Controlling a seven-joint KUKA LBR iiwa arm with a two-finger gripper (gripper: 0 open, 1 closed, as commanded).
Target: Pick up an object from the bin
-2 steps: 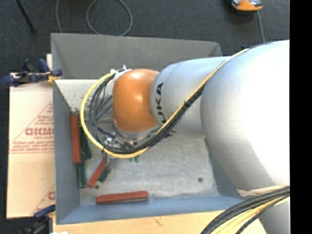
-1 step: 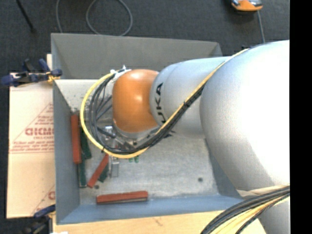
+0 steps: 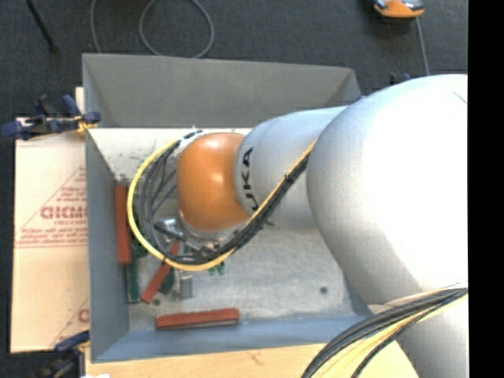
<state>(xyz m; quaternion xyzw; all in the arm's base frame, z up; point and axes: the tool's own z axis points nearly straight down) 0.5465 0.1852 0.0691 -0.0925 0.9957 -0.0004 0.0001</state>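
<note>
While its state cannot be told, the tool (image 3: pixel 177 250) hangs with a small slanted orange stick (image 3: pixel 155 282) just beside it.

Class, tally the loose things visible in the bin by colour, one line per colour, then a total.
Red-orange sticks: 3
Green pieces: at least 3
Grey metal pieces: 1
Total: at least 7 visible; the arm may hide others.

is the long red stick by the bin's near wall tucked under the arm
No, the red stick lies flat in the open along the near wall of the bin, apart from the arm's orange cover.
</note>
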